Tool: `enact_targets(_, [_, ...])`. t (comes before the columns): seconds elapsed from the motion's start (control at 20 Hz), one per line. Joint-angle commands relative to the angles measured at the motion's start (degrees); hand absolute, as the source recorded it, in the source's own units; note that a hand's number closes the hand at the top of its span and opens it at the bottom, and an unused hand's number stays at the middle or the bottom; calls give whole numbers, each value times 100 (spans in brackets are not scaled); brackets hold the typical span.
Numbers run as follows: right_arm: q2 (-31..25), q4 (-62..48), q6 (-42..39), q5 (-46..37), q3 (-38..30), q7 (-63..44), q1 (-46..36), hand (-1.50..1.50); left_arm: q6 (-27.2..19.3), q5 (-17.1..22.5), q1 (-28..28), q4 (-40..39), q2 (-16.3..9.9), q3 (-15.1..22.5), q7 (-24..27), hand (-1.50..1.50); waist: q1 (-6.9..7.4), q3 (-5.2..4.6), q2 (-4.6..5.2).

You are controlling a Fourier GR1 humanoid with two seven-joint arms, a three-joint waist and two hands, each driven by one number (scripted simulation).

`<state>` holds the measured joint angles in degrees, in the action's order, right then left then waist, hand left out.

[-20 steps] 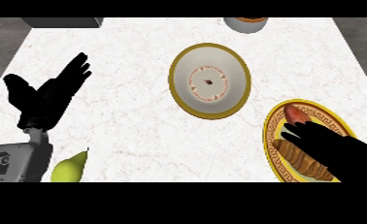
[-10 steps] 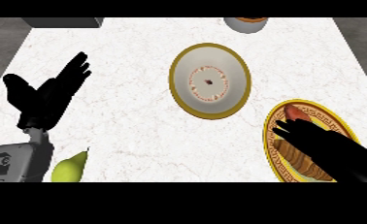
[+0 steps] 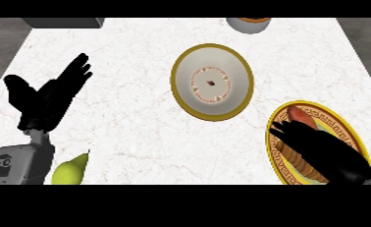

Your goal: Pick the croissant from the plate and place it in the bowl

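while the right hand (image 3: 319,150) lies over the plate (image 3: 340,125) near the counter's right edge, the head view shows its fingers spread and reaching down across the croissant (image 3: 296,158), not yet curled round it. the croissant sits on the plate, partly hidden under the hand, with a separate reddish food item showing at the plate's far side. to do this step well, i judge the fingers should close along the croissant's length, thumb on one flank and fingers on the other, and lift straight up before swinging left to the bowl (image 3: 212,81), which stands near the counter's (image 3: 130,49) middle, close beside the plate. the lift should clear the plate's raised rim so nothing drags. the left hand (image 3: 47,96) rests open, fingers up, near the counter's left edge.

counted in this one view: one plate, one croissant, one reddish food item, one bowl, one pear (image 3: 70,171) at the near left corner, one small cup (image 3: 249,23) at the far edge, two hands.
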<state>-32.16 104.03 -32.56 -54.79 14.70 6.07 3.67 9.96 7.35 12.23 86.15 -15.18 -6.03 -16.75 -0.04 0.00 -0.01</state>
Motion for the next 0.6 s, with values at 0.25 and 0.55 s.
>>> enact_targets(0.25, [433,-1063,235,-455,-181,423,-452,-150,-206,-412,12,-38,323,152,86,0,6,1,3])
enact_targets(0.55, [626,-1691,597,-905,-159,719,-436,-150,64,-287,-119,-30,262,-30,229,0,6,0,0])
